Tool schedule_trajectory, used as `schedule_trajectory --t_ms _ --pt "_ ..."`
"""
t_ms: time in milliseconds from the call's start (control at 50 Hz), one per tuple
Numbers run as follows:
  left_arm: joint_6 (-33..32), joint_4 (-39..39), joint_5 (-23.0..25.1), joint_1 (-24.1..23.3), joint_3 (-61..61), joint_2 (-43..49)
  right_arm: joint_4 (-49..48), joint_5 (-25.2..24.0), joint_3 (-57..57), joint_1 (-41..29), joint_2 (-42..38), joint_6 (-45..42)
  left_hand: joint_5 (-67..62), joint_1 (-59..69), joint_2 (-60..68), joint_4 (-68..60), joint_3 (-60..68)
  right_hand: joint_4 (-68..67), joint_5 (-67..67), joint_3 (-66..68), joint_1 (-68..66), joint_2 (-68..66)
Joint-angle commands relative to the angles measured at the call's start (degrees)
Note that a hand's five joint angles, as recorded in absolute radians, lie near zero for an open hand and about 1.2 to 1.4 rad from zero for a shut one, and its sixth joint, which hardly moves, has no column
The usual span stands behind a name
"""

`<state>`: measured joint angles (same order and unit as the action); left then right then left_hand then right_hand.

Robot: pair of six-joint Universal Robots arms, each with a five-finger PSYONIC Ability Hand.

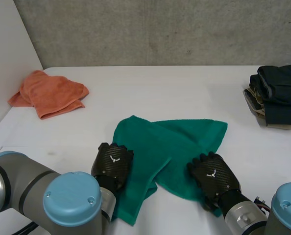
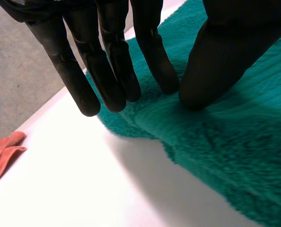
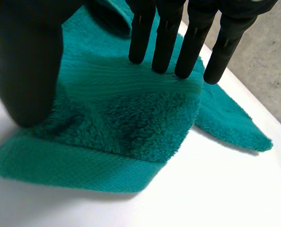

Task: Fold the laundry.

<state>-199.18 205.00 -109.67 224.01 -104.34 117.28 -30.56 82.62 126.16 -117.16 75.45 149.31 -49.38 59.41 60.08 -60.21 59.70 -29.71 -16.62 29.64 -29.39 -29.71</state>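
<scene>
No text, labels or numbers are readable.

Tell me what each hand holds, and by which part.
Only the left hand holds something. The left hand pinches the left edge of the green towel between thumb and finger; the right hand presses straight fingers on its near right part.
</scene>
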Motion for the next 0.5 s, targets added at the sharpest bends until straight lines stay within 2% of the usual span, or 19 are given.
schedule_trajectory --t_ms 20,160,240,260,280,320,360,420,500 --pt "-1.1 0.0 0.1 1.5 -0.4 -1.3 -0.5 0.1 -1.2 0.0 0.0 -1.0 -12.2 12.2 11.5 -11.4 11.9 -5.4 -8.5 5.5 -5.8 -5.4" --pt "-1.1 0.0 0.2 3.9 -0.4 -2.5 -1.4 0.1 -3.3 0.1 -1.5 -1.1 -20.6 20.6 19.9 -19.8 20.3 -13.5 -16.6 13.6 -13.8 -13.5" --pt "-1.1 -0.2 0.5 4.3 -0.7 -3.0 -2.8 0.1 -4.4 1.6 -2.4 -1.8 -19.6 19.6 18.9 -18.8 19.3 -32.1 -35.2 32.2 -32.4 -32.1" --pt "-1.1 -0.4 0.6 4.2 -0.9 -3.3 -3.4 0.1 -4.8 2.3 -2.4 -2.6 -15.6 15.6 14.9 -14.8 15.3 -42.8 -45.9 42.9 -43.2 -42.8" --pt "-1.1 -0.5 0.6 4.2 -1.4 -4.4 -3.5 0.0 -5.0 2.8 -2.4 -3.1 -0.8 0.7 0.1 0.1 0.5 -49.8 -52.9 49.8 -50.1 -49.8" --pt "-1.0 -0.7 0.8 4.1 -2.1 -6.2 -3.8 0.0 -5.5 3.9 -2.4 -4.3 13.1 -13.1 -13.8 13.9 -13.4 -50.3 -53.4 50.4 -50.6 -50.3" --pt "-0.8 -1.3 0.9 3.8 -3.5 -9.8 -3.3 -0.4 -6.1 6.0 -2.5 -5.6 20.5 -20.6 -21.2 21.4 -20.8 -50.3 -53.4 50.4 -50.6 -50.3" --pt "-0.6 -1.8 1.6 3.0 -4.9 -13.1 -2.8 -0.4 -6.5 8.3 -2.3 -6.1 25.9 -26.0 -26.6 26.8 -26.3 -50.3 -53.4 50.4 -50.6 -50.3" --pt "-0.6 -3.3 4.6 -1.4 -6.3 -16.5 -2.7 -0.1 -6.9 9.1 -1.7 -6.1 26.3 -26.3 -27.0 27.1 -26.6 -50.3 -53.4 50.4 -50.6 -50.3"
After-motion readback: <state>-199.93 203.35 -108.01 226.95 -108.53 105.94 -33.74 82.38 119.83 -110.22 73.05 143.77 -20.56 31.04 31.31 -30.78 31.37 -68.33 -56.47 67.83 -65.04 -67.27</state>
